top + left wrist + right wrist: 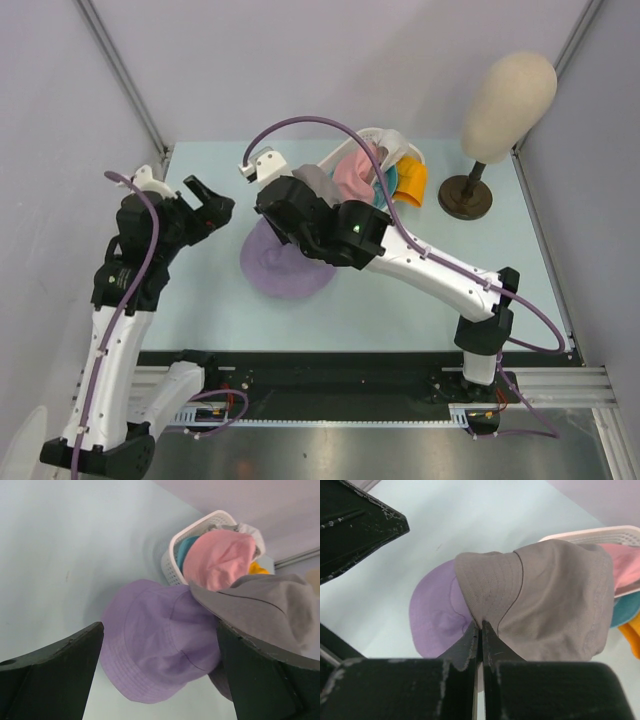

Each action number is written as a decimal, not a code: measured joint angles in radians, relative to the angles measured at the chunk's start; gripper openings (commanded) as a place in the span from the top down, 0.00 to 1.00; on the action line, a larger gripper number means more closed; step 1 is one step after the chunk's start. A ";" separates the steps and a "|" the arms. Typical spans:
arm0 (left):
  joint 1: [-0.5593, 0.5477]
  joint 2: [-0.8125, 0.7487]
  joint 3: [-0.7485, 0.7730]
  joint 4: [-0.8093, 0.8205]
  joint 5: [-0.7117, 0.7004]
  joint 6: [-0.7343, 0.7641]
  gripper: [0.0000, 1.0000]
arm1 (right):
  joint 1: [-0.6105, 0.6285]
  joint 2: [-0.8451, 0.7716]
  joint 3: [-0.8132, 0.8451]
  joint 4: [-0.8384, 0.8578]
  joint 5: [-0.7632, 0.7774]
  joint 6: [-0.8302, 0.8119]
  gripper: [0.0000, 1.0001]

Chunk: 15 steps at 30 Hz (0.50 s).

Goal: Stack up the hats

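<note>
Grey hat [545, 610] pinched by its edge in tight-shut right fingers [480, 630], hanging over lavender hat [432, 615] on bench [200, 290] mid-frame for stacking; left fingers [207, 203] wide open, empty.

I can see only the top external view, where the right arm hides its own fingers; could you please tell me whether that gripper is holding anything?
Observer: Yes, the right gripper is shut on the edge of a grey hat.
Operator: Where does that hat hang?
Observer: It hangs partly over the lavender hat on the table; whether they touch I cannot tell.
Operator: And the left gripper?
Observer: The left gripper is wide open, holding nothing, facing the lavender hat.
</note>
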 measured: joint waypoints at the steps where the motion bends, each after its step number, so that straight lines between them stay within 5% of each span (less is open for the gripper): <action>1: 0.003 -0.013 -0.004 0.000 0.013 -0.018 0.00 | 0.001 0.000 0.000 0.004 -0.011 0.000 0.97; 15: 0.016 -0.191 -0.330 0.168 0.303 -0.410 0.01 | 0.032 0.039 -0.022 0.030 -0.110 -0.018 0.97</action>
